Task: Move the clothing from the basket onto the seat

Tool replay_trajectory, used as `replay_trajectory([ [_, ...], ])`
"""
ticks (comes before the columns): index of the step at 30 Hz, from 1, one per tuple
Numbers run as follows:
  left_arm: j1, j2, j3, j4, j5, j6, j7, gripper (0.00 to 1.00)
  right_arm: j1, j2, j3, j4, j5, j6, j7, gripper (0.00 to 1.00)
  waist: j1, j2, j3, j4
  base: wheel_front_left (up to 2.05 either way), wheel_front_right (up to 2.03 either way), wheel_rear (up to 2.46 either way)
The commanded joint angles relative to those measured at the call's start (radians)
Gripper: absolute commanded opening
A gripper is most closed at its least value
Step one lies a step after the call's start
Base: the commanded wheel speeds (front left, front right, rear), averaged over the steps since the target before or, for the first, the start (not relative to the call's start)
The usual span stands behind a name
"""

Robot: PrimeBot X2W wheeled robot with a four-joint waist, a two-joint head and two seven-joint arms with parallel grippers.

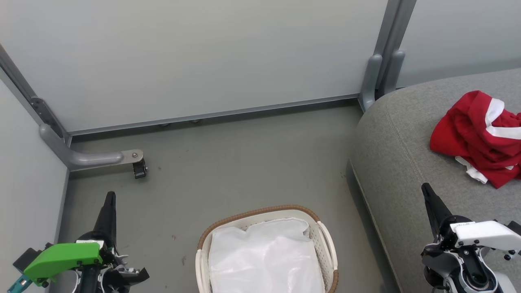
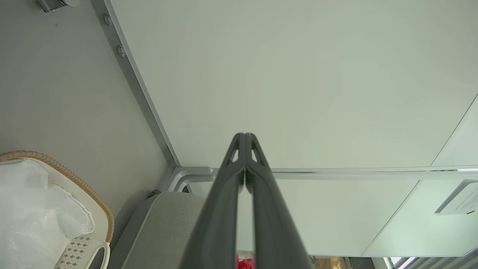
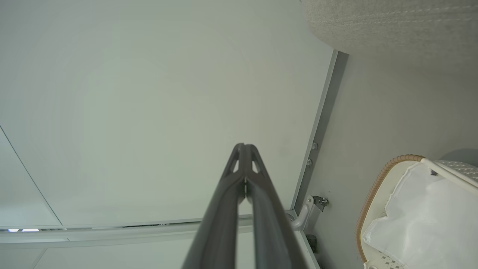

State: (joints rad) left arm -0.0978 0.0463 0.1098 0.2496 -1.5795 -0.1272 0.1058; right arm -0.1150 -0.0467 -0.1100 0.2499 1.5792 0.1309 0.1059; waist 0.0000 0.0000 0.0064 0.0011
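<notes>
The red clothing [image 1: 478,136] with white trim lies crumpled on the grey seat [image 1: 401,162] at the right edge of the head view. On the floor at bottom centre stands the white basket [image 1: 325,238] with its brown rim; inside it shows a plain white sheet [image 1: 264,256]. My left gripper [image 1: 110,196] stands shut and empty at the lower left, apart from the basket. My right gripper [image 1: 425,187] is shut and empty over the seat's front part, below and left of the clothing. The left wrist view shows my shut left gripper [image 2: 245,135], the basket [image 2: 106,220] and a sliver of red clothing [image 2: 244,263].
Pale partition walls [image 1: 203,53] close off the back and left, with a metal foot and caster [image 1: 138,169] on the grey floor [image 1: 244,162]. A grey post [image 1: 380,77] stands at the seat's back corner. The right wrist view shows my shut right gripper [image 3: 244,145] and the basket [image 3: 373,194].
</notes>
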Motion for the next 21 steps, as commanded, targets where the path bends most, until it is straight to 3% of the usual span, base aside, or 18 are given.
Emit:
replay_trajectory([
  [1, -0.018, 0.007, 0.005, -0.005, -0.02, -0.005, 0.008, 0.0, 0.011, -0.006, -0.004, -0.006, 0.019, 0.0, 0.007, 0.0, 0.0, 0.0, -0.001, 0.0, 0.0, 0.0, 0.0],
  [21, -0.016, 0.007, 0.006, -0.006, -0.034, -0.006, 0.012, 0.0, 0.012, -0.006, -0.006, -0.008, 0.035, 0.0, 0.011, 0.0, 0.0, 0.0, -0.003, -0.001, 0.0, 0.0, 0.0],
])
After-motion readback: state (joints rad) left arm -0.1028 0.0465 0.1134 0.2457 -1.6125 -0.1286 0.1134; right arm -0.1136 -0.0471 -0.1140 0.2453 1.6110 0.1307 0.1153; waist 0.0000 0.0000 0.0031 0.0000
